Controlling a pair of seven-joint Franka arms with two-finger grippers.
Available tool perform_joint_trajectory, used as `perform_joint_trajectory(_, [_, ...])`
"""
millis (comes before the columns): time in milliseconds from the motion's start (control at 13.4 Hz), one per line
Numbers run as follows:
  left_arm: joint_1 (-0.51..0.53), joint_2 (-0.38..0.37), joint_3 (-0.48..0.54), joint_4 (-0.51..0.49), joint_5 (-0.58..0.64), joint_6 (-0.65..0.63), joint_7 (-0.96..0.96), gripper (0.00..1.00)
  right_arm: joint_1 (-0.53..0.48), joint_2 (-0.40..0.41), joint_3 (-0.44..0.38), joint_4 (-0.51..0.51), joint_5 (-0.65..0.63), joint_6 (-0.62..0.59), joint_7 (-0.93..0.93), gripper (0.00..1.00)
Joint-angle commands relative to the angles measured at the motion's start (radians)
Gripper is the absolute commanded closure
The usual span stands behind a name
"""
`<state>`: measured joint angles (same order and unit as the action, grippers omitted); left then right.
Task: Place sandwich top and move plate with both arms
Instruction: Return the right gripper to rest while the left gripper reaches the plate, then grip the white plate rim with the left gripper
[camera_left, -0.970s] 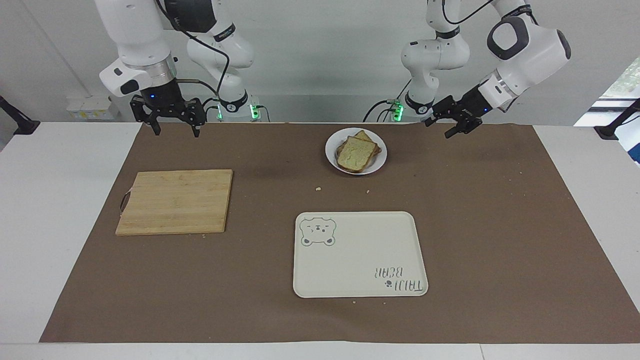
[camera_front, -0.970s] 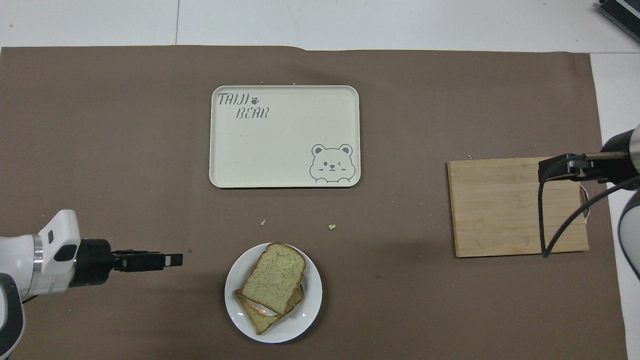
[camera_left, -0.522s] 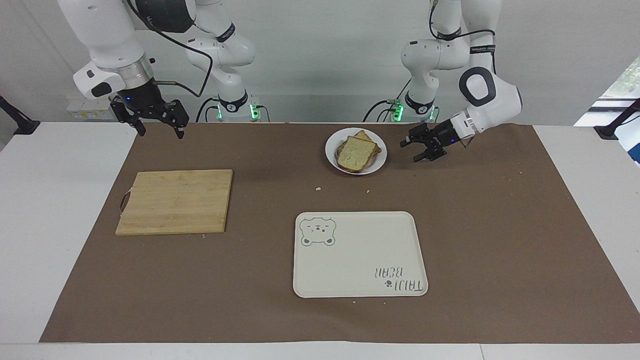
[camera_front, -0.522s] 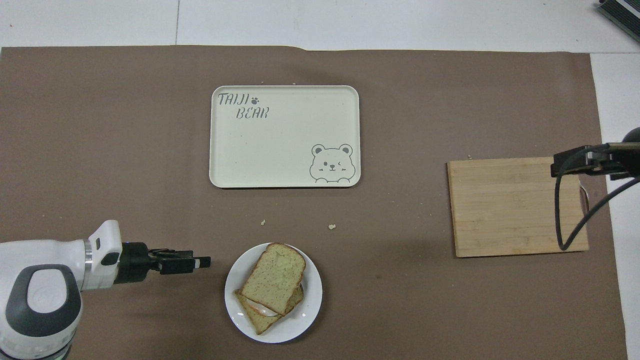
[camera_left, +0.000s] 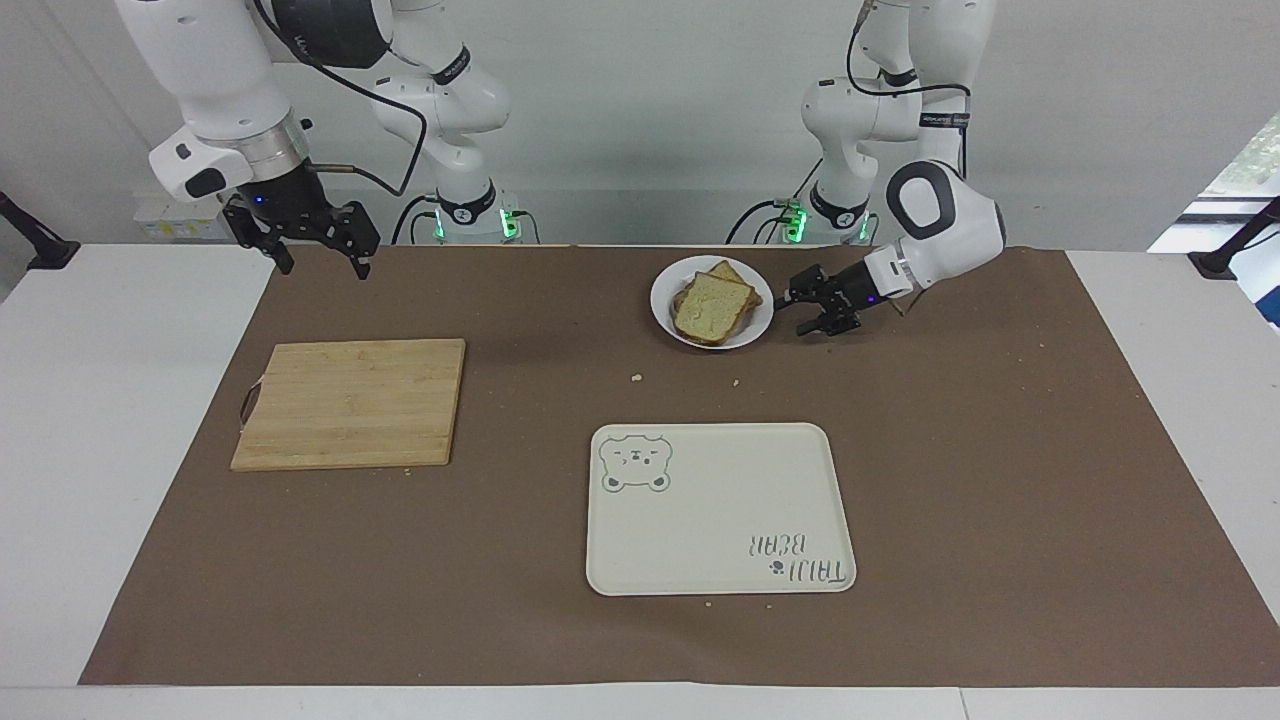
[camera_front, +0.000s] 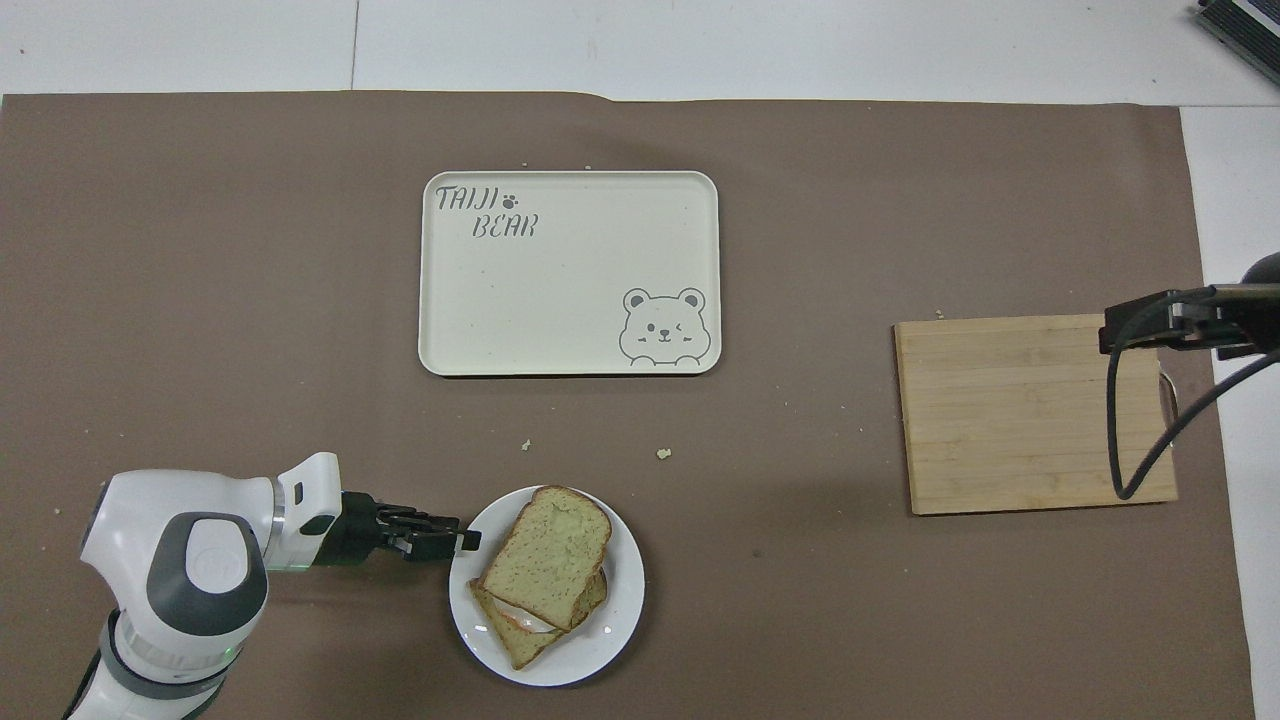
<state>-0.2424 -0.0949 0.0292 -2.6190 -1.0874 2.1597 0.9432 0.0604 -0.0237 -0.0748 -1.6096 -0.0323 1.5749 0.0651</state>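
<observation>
The small white plate (camera_left: 759, 320) stands on the brown mat close to the robots; it also shows in the overhead view (camera_front: 621, 620). The pale sandwich top (camera_left: 712, 306) lies on a darker slice on the plate, slightly askew, and is seen from above too (camera_front: 549, 555). My left gripper (camera_left: 797, 311) is low at the plate's rim, on the side toward the left arm's end, open, with one finger above the other. From above its tips (camera_front: 462, 540) reach the rim; I cannot tell whether they touch. My right gripper (camera_left: 322, 267) waits open and empty in the air.
A wooden cutting board (camera_left: 352, 402) lies toward the right arm's end; the right gripper (camera_front: 1145, 327) hangs over its corner in the overhead view. A cream tray with a bear drawing (camera_left: 718, 508) lies farther from the robots than the plate. Crumbs lie between them.
My left gripper has come down and moved in from the left arm's end to the plate's rim. My right gripper pulled back toward its own end, then stayed still.
</observation>
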Motion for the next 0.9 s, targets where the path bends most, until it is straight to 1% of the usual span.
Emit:
perform_joint_trajectory(0, [-0.041,-0.003,0.011,-0.016,-0.022,0.022,0.022,0.5,0.004,0.014,-0.01,0.027,0.022,-0.021,-0.019,0.0])
perform_joint_trajectory(149, [-0.064,0.0,0.011,-0.021,-0.022,0.026,0.022,0.61,0.004,0.014,-0.01,0.027,0.022,-0.021,-0.019,0.0])
perform_joint_trajectory(299, [-0.087,0.006,0.011,-0.029,-0.023,0.081,0.02,0.73,0.004,0.014,-0.01,0.027,0.022,-0.021,-0.019,0.0])
perform_joint_trajectory(373, [-0.104,0.021,0.011,-0.027,-0.025,0.097,0.02,0.8,0.004,0.014,-0.01,0.027,0.02,-0.021,-0.019,0.0])
perform_joint_trajectory(448, [-0.109,0.026,0.009,-0.027,-0.026,0.12,0.019,0.93,0.004,0.014,-0.01,0.027,0.02,-0.021,-0.019,0.0])
perform_joint_trajectory(522, [-0.116,0.029,0.009,-0.027,-0.028,0.138,0.017,1.0,0.004,0.014,-0.008,0.027,0.02,-0.021,-0.019,0.0])
perform_joint_trajectory(672, [-0.115,0.027,0.011,-0.027,-0.051,0.134,0.016,1.0,0.004,0.014,-0.01,0.027,0.02,-0.021,-0.019,0.0])
perform_joint_trajectory(821, [-0.115,0.027,0.011,-0.026,-0.112,0.138,0.016,1.0,0.004,0.014,-0.01,0.027,0.02,-0.021,-0.019,0.0])
